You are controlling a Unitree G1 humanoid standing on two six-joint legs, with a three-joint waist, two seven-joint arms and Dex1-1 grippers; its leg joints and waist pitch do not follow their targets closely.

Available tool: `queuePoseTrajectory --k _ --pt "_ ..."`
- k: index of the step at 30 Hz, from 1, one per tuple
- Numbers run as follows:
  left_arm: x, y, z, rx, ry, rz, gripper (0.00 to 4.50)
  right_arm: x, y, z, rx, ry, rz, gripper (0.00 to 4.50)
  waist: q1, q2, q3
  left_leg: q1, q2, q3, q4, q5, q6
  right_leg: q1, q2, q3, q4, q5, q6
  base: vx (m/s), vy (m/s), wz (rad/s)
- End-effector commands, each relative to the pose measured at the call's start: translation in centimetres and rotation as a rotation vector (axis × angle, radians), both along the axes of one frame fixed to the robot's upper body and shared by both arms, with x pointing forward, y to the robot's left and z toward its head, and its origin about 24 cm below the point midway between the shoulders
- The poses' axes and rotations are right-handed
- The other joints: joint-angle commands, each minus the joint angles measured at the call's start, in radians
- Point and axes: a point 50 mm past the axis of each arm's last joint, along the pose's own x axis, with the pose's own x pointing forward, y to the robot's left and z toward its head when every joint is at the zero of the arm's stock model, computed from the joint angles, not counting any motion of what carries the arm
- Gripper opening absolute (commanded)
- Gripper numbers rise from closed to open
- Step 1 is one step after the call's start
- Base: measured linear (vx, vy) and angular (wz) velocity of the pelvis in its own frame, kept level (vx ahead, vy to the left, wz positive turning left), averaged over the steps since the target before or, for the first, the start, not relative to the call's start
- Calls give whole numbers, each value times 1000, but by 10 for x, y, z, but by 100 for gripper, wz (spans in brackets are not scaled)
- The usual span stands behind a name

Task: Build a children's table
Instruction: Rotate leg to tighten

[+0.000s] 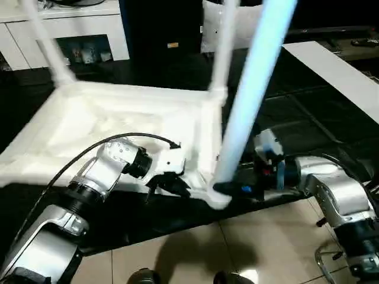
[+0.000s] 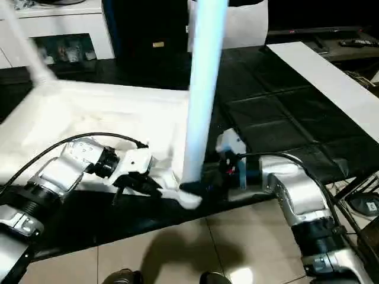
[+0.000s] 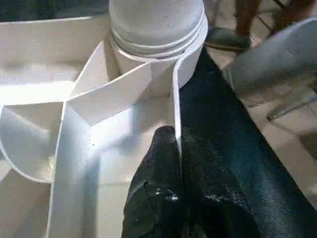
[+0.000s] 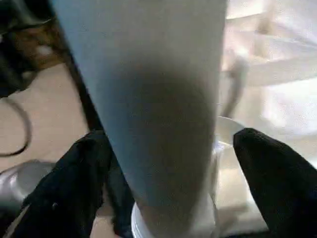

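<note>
Leg: upright in the top's near corner socket, between right tool's wide-open fingers; left tool pinches the rim.

Head cams look down over my forearms. Left wrist cam sits close behind my left gripper; right wrist cam behind my right gripper; all share the near leg.

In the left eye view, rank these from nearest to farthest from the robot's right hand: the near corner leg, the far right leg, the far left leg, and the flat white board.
1. Near-corner round white table leg, right beside the right hand.
2. Far right white leg, behind it at the tabletop's back corner.
3. Flat white board on the right, roughly as far; too close to call.
4. Far left white leg, across the tabletop.
</note>
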Motion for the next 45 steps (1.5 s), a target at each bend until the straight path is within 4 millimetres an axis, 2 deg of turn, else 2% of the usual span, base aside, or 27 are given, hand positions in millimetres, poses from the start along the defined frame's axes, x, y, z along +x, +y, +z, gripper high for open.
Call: queuePoseTrajectory --k 1,2,9,12,15,18,26,27,29,31,33,34,35,36,38,42,43,45 --pt "1 -10 11 -9 -33 -86 0 0 0 0 -25 13 42 386 -10 -7 -70 23 37 -13 -80 -302 40 40 -63 41 -92 -519 -154 0 0 0" --pt "1 -10 12 -9 -33 -88 0 -1 0 -2 -38 22 58 363 -12 -8 -69 22 38 -13 -80 -301 41 40 -62 41 -90 -501 -161 0 0 0" --pt "3 -7 13 0 -38 -95 0 -3 -4 -4 -92 55 129 312 -14 -10 -68 19 39 -9 -80 -276 54 44 -61 44 -81 -417 -197 0 0 0" --pt "3 -5 13 4 -36 -93 0 -3 -5 -4 -99 61 145 279 -13 -9 -66 21 40 -8 -81 -276 54 43 -62 44 -82 -417 -202 0 0 0" --pt "3 -4 12 6 -35 -92 0 -4 -5 -4 -98 68 158 267 -13 -9 -65 22 41 -8 -83 -284 49 43 -63 45 -82 -422 -204 0 0 0" --pt "4 -3 12 8 -32 -90 0 -3 -4 -4 -93 76 170 230 -13 -9 -65 22 42 -8 -84 -290 48 43 -62 45 -82 -420 -206 0 0 0" --pt "5 0 12 7 -15 -66 0 -7 0 -7 -74 110 197 211 -14 -9 -60 24 43 -9 -87 -314 39 40 -65 46 -87 -467 -192 0 0 0" --pt "6 2 12 -10 -3 -27 0 -7 4 -8 -50 114 173 210 -13 -4 -61 23 43 -10 -88 -313 37 41 -64 46 -86 -465 -194 0 0 0" --pt "7 3 12 -26 9 33 0 -7 7 -9 -23 125 135 210 -14 -7 -60 23 43 -10 -88 -315 35 41 -64 46 -87 -464 -194 0 0 0" --pt "9 5 13 -57 20 120 0 -5 13 -11 -5 134 59 210 -17 -5 -58 24 41 -13 -91 -335 23 40 -64 44 -90 -496 -188 0 0 0" --pt "9 7 13 -64 33 193 0 -3 18 -14 6 134 -14 210 -24 -5 -54 26 39 -15 -92 -354 9 36 -65 43 -94 -547 -173 0 0 0" --pt "9 9 12 -60 30 236 0 0 21 -17 -1 112 -75 210 -26 7 -52 28 36 -19 -91 -371 4 33 -67 41 -101 -591 -156 0 0 0" --pt "9 10 10 -66 29 304 0 8 25 -21 -7 82 -192 210 -32 2 -52 27 38 -19 -93 -378 -2 33 -67 42 -101 -596 -151 0 0 0" --pt "8 10 10 -75 32 341 0 13 27 -23 -5 74 -258 209 -51 -1 -50 12 33 -28 -97 -389 -20 40 -67 33 -97 -627 -131 0 0 0" --pt "9 7 9 -90 33 392 0 19 30 -26 -5 78 -338 207 -67 1 -51 17 31 -29 -95 -402 -18 35 -66 31 -106 -642 -118 0 0 0" --pt "12 -5 11 -127 34 485 0 27 38 -28 27 89 -454 203 -90 3 -50 11 30 -28 -96 -398 -2 37 -61 30 -107 -580 -138 0 0 0" --pt "14 -10 12 -139 35 517 0 30 43 -28 29 86 -490 202 -91 -1 -51 16 29 -25 -94 -392 6 34 -61 33 -109 -571 -140 0 0 0" --pt "14 -14 13 -146 37 539 0 32 45 -28 29 83 -517 202 -94 2 -53 16 30 -22 -93 -377 12 34 -60 35 -106 -545 -153 0 0 0"
